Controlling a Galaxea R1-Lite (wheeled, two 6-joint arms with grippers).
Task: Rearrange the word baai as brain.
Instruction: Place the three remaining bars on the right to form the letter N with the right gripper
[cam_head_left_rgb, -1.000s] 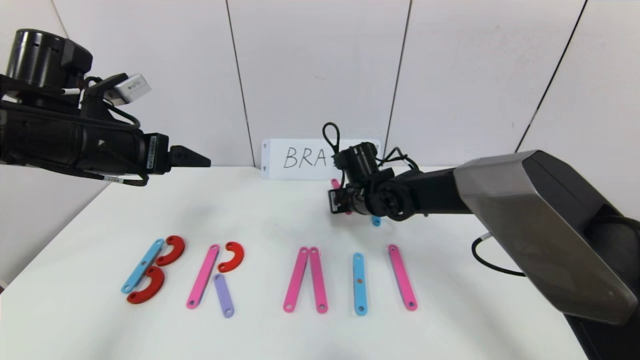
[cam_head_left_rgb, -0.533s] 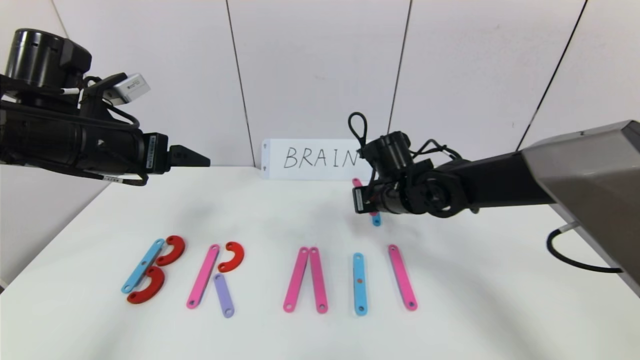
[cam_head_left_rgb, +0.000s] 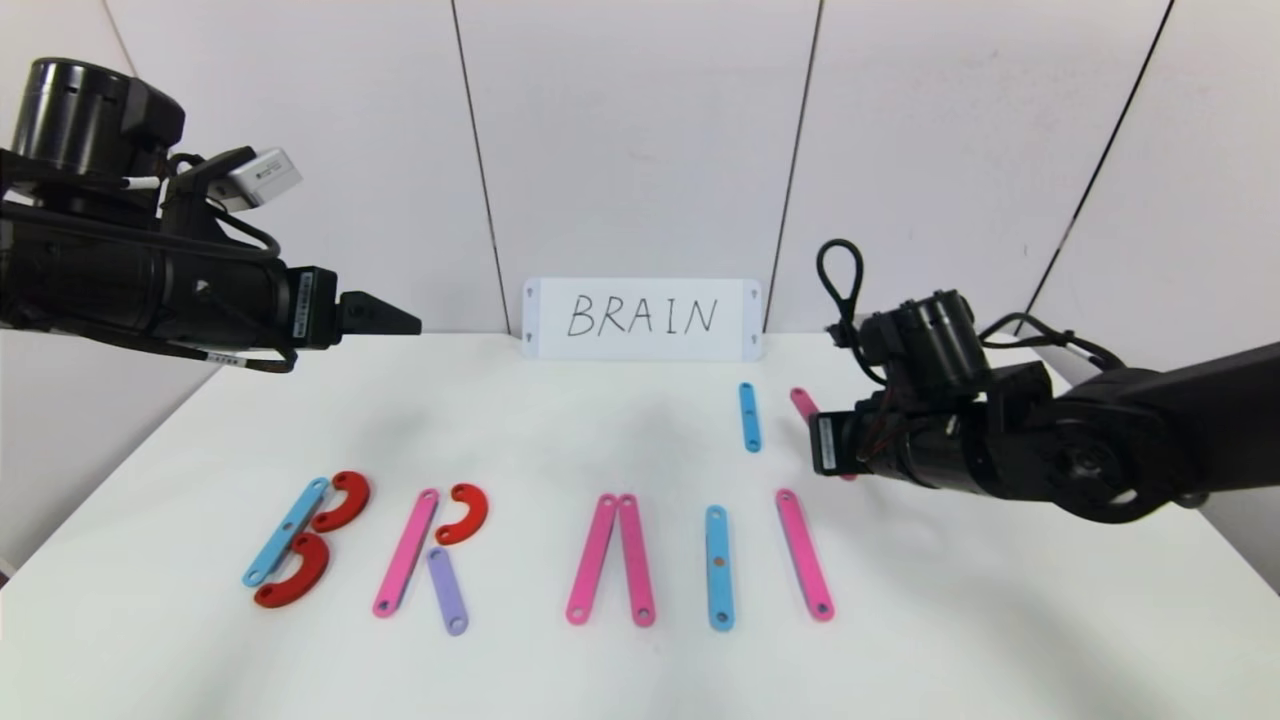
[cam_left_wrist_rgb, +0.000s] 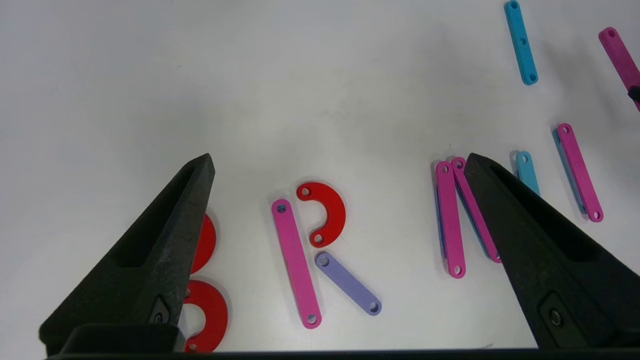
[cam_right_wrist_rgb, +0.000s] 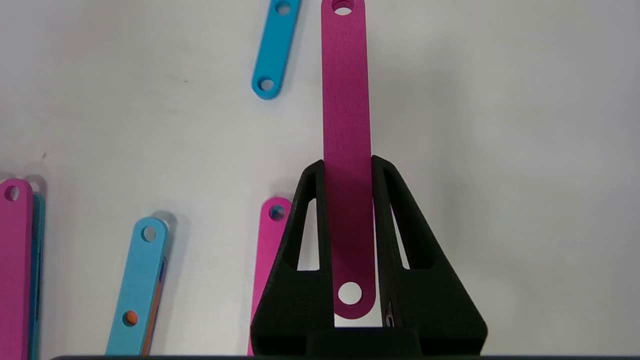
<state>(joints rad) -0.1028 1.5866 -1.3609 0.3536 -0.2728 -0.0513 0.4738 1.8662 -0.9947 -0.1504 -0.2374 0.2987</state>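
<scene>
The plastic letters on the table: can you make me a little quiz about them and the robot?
1. True or false: the right gripper is shut on a pink strip.
2. What colour is the small strip lying alone near the white card? A red, B blue, C purple.
3. Fill in: the R's slanted leg is ___.

Key: 1 true; 2 B; 3 purple.
</scene>
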